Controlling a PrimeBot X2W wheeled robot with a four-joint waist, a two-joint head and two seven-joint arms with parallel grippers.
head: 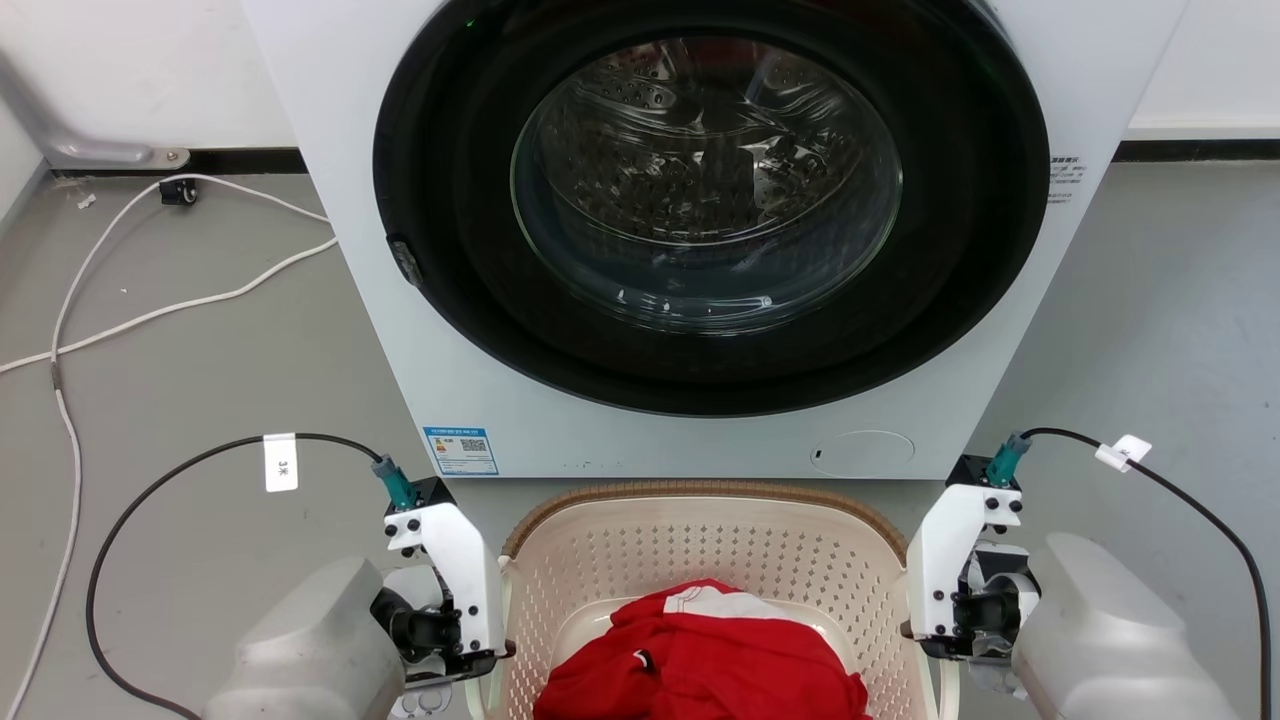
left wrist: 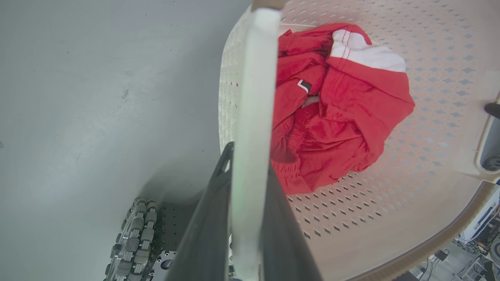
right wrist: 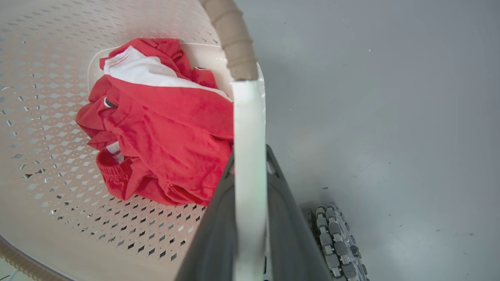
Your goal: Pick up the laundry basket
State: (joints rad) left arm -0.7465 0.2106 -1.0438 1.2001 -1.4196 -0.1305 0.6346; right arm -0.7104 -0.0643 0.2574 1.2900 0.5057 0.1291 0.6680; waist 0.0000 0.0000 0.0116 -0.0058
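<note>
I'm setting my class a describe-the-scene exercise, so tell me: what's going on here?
A two-armed robot is at a laundry basket that sits in front of a washing machine. Its left gripper is closed on the basket's left handle, and its right gripper on the right handle. A red and white garment lies in the basket. Whether the basket is off the floor yet cannot be told.

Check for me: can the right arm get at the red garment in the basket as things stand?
Probably not without letting go. Its jaws sit either side of the laundry basket's white handle, apparently closed on it; the red garment lies lower inside, beyond that handle.
</note>
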